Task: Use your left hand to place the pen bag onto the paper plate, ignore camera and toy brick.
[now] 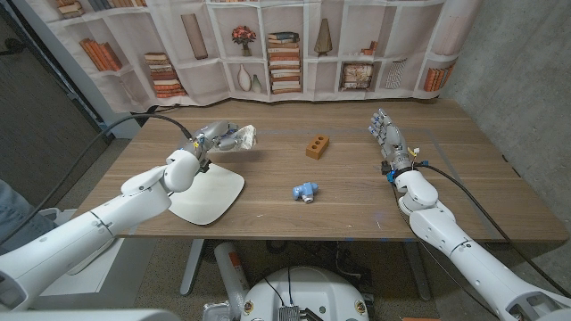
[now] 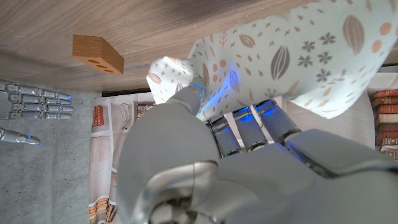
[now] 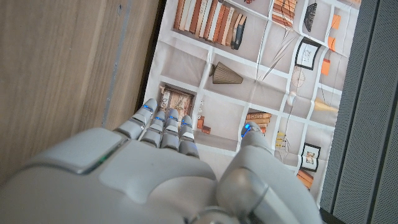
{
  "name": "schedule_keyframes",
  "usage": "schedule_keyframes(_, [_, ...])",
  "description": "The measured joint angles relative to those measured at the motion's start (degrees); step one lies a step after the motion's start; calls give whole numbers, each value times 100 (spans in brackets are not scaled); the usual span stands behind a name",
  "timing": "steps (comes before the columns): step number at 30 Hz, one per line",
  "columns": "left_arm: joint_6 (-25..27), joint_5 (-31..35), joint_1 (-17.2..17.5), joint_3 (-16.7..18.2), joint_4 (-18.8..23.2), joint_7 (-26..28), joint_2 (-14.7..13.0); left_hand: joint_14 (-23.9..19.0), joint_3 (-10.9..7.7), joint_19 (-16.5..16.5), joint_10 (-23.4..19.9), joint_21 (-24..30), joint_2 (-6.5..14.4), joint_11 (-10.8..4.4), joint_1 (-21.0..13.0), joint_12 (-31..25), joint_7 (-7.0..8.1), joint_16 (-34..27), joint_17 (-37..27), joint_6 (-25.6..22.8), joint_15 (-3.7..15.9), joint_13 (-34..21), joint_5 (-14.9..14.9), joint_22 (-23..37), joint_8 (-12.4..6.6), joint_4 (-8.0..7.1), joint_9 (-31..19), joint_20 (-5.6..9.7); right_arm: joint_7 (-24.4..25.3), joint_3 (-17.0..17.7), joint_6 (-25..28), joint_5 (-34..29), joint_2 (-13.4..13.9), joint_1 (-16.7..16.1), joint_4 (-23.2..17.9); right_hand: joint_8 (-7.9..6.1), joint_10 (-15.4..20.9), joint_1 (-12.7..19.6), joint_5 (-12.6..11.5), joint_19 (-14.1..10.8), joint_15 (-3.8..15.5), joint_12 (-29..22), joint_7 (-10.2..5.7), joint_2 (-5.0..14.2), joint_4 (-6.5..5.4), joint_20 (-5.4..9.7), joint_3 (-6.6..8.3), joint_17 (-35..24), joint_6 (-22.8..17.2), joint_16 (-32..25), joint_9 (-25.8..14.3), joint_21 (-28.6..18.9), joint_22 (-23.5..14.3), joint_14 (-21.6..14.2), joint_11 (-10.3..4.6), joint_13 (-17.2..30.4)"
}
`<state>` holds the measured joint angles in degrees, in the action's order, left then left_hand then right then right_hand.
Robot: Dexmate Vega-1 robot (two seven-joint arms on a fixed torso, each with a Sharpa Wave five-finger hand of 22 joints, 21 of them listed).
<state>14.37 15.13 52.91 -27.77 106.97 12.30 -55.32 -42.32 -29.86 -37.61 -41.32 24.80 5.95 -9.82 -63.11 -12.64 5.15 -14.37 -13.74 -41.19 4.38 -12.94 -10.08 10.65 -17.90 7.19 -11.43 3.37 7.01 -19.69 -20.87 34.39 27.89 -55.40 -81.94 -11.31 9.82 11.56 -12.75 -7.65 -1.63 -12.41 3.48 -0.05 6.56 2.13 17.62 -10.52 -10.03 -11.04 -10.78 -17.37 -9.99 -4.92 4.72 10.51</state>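
Left hand point(image 1: 207, 143) grips the pen bag point(image 1: 237, 137), a pale patterned pouch, held up off the table point(image 1: 357, 214) just beyond the far edge of the paper plate point(image 1: 212, 196); the left wrist view shows fingers point(image 2: 249, 121) wrapped on the fabric. So pickup looks done, bag in the air, not yet over the plate. Left to do: bring it back above the plate, lower, let go. Plate is bare. Right hand point(image 1: 388, 138) holds nothing, fingers straight and apart, at the table's right side. Toy brick point(image 1: 317, 146) and small blue camera point(image 1: 306, 190) sit mid-table, well apart from the plate, untouched.
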Motion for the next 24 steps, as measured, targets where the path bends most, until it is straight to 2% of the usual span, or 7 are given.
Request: schedule_keyframes(24, [-241,-11,523,341,254,169,-212,-42,0,0,-48,22,-22,-12,21,0,-2,0,-34,-38,22,-27,0,0,0,0,0,0,44,-34,70,-37,12,-11,-24,0,0,0,0,-49,0,0,0,0,0,13,0,0,0,0,0,42,0,0,0,0])
